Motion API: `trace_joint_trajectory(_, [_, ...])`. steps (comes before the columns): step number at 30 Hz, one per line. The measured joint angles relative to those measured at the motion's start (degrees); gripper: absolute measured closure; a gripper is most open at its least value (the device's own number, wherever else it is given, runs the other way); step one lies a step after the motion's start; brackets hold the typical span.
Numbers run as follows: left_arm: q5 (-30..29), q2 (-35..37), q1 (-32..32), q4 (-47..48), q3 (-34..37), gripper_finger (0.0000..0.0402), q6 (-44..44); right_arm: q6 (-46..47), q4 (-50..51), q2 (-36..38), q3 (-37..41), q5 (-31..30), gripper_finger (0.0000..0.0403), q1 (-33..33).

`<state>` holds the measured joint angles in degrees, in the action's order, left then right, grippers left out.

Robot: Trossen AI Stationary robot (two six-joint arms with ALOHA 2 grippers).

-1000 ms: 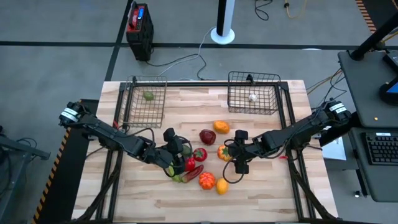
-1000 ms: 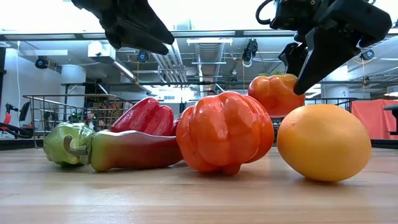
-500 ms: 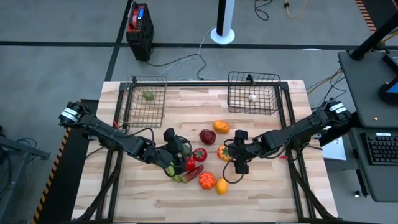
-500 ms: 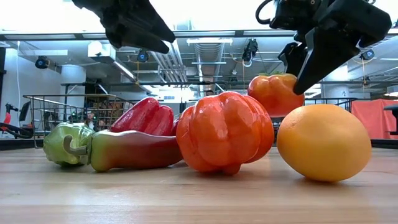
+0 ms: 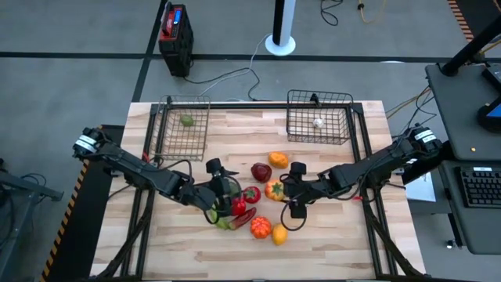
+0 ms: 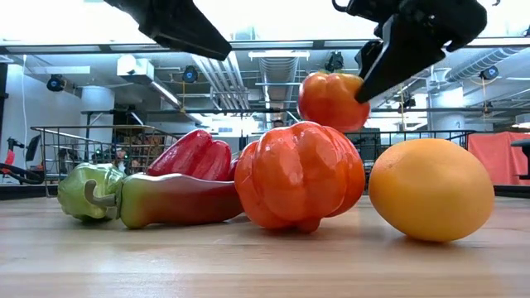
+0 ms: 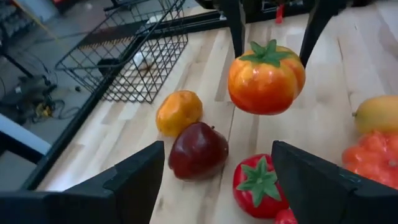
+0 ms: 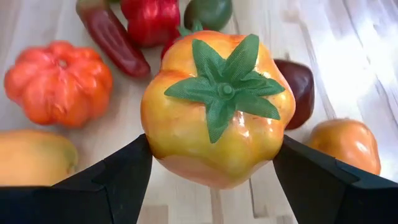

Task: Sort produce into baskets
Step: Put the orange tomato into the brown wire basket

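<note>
My right gripper (image 5: 286,196) is shut on an orange-yellow toy tomato (image 8: 214,112) with a green leafy top, held above the table's middle (image 6: 331,101). My left gripper (image 5: 225,196) hovers open over the produce pile, nothing between its fingers (image 7: 217,180). On the boards lie a red tomato (image 7: 260,186), a maroon apple (image 7: 199,150), an orange fruit (image 7: 179,112), a red pepper (image 6: 195,156), a dark red chili (image 6: 178,200), a green piece (image 6: 83,189), an orange pumpkin (image 6: 300,175) and a yellow fruit (image 6: 431,189). Two wire baskets (image 5: 182,125) (image 5: 318,117) stand at the far edge. My right gripper pinches the tomato between its two fingers (image 8: 118,180), one on each of two opposite sides at its widest part (image 8: 150,134). The fingers slant down from the table's right side. The tomato hangs clear of the table, tilted, its green top facing back toward the wrist.
The left basket holds a green piece (image 5: 188,121), the right one a small white piece (image 5: 318,122). A black box with a red top (image 5: 174,31) and a white post base (image 5: 281,43) stand on the floor beyond the table. Bare boards lie along the near edge.
My right gripper has risen and tipped upward with the orange-yellow tomato, which now hangs higher above the other produce and a little nearer the table's left. My left gripper has rolled a little in place.
</note>
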<state>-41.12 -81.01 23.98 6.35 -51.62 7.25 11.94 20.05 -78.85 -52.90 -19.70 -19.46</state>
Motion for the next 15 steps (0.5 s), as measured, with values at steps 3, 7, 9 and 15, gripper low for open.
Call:
trace_joint_trajectory(3, [0.04,0.81,-0.08,0.18,0.0,0.0122,-2.77,0.44,-0.6,0.06,-0.06,0.0,0.0103,0.0])
trace_joint_trajectory(7, [-1.41,3.61,-0.15,0.38,0.0,0.0122,-7.3,0.44,0.36,1.73,-1.74,-1.18,0.0103,-0.01])
trace_joint_trajectory(9, [-1.31,6.0,-0.25,1.15,0.0,0.0123,-9.57,0.44,1.95,3.15,-3.76,-3.39,0.0103,-0.02])
trace_joint_trajectory(15, [3.54,14.31,-0.9,5.01,-0.01,0.0123,-12.17,0.83,10.51,6.94,-9.62,-11.61,0.0103,0.0])
